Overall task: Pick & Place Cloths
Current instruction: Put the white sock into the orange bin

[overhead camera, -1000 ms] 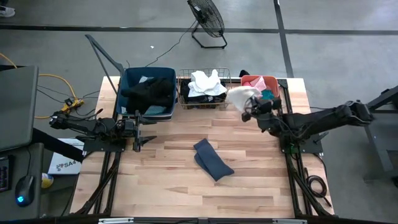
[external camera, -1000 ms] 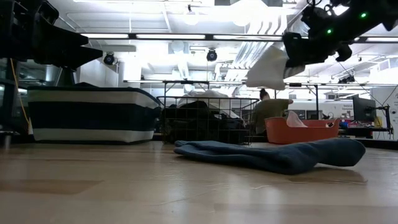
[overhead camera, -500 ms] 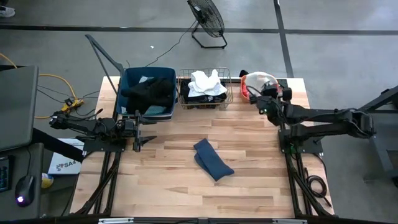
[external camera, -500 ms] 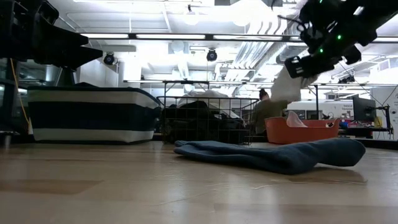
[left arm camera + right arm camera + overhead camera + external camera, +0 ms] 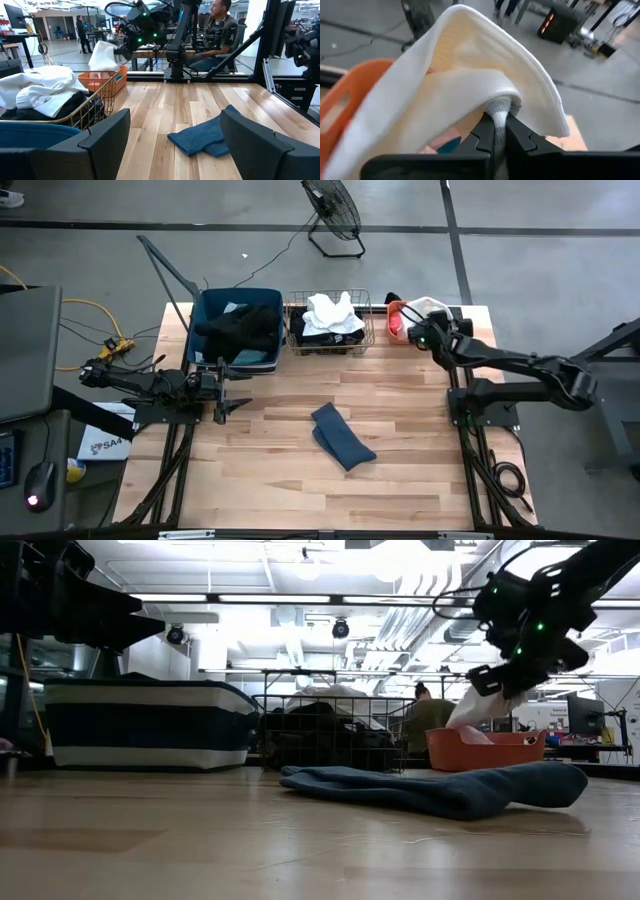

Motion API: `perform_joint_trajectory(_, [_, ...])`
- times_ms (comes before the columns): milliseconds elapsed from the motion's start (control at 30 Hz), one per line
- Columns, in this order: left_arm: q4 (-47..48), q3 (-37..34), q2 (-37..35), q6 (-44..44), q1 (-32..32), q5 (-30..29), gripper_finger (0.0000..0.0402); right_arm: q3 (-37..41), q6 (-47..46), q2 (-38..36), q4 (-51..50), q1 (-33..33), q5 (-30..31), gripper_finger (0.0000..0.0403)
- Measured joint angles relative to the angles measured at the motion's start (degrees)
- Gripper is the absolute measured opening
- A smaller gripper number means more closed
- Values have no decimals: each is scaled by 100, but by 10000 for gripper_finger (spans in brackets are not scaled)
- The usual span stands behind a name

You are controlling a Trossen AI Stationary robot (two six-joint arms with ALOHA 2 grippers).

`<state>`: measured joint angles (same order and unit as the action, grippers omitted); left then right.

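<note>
The soft white fabric cloth (image 5: 470,85) hangs pinched in the right gripper (image 5: 495,131), its jaws clamped tight on a fold, directly over the coral plastic tub (image 5: 403,319) at the table's one o'clock corner. I'd lower it until the trailing cloth clears the rim, then let go. The left gripper (image 5: 232,390) waits at nine o'clock, spread wide and empty. A slate-blue cloth (image 5: 340,437) lies mid-table.

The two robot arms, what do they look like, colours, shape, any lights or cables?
Both arms are dark, slim and jointed. The left gripper ends in two broad, flat black jaws. The right gripper carries small green lights on its wrist and loose black cables looping beside it.
</note>
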<state>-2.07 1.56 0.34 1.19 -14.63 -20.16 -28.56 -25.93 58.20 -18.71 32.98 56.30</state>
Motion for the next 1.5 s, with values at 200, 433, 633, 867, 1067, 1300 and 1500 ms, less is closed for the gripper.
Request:
perform_joint_trajectory(200, [0,0,2,0,-2,-2,300,-2,-150,548,6,407,-873,11])
perform_joint_trajectory(433, [0,0,2,0,-2,-2,300,-2,-474,1293,83,717,-1459,11])
perform_joint_trajectory(633, [0,0,0,0,-2,-2,300,-2,-577,1713,214,844,-1513,11])
perform_joint_trajectory(867, [0,0,0,-2,-2,-2,300,-4,-597,1815,290,956,-1758,11])
perform_joint_trajectory(1067, [0,0,0,0,0,-2,300,-4,-491,1774,536,969,-1764,11])
perform_joint_trajectory(1300, [2,0,2,-2,-1,0,300,-4,-402,1774,1230,1030,-1729,11])
perform_joint_trajectory(1500, [1,0,2,-1,-2,-1,300,-4,-392,1786,1129,1035,-1633,11])
